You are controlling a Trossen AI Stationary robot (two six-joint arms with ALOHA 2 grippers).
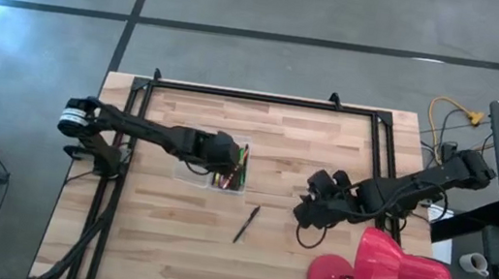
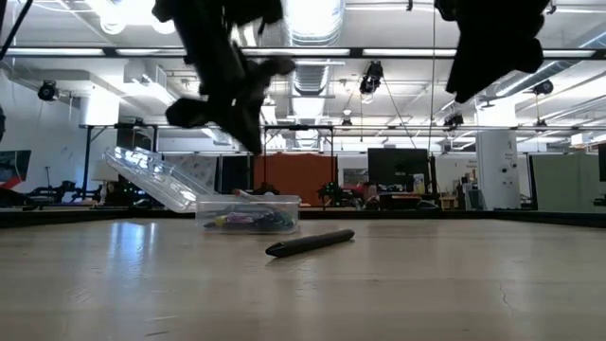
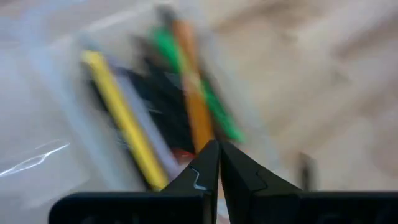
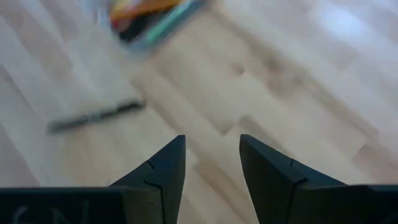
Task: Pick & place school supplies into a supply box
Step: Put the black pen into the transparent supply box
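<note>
- Black pen (image 1: pixel 246 224), the one supply not yet boxed, lies flat on the bare wooden table (image 1: pixel 166 245), ahead of the right gripper (image 4: pixel 212 163) and off to one side of its line; gripper and pen are apart.
- Right gripper: fingers spread, nothing between them, held above the table.
- Clear plastic supply box (image 1: pixel 188 172) sits farther beyond the pen from the right gripper; one compartment holds yellow, orange, green and dark pens (image 3: pixel 163 109). Its clear lid (image 2: pixel 151 177) tilts up at the left.
- Left gripper (image 3: pixel 219 163) hangs directly over the filled compartment, fingertips pressed together, nothing held.
- Handling, as a judgement: the pen looks thin, light, stiff and smooth-barrelled, so likely to roll or skid if nudged from the side.
- Best hold is probably across the barrel near its middle, fingers straddling it and closing square on, low to the wood.
- Box looks light too; a careless drop could shift it.
</note>
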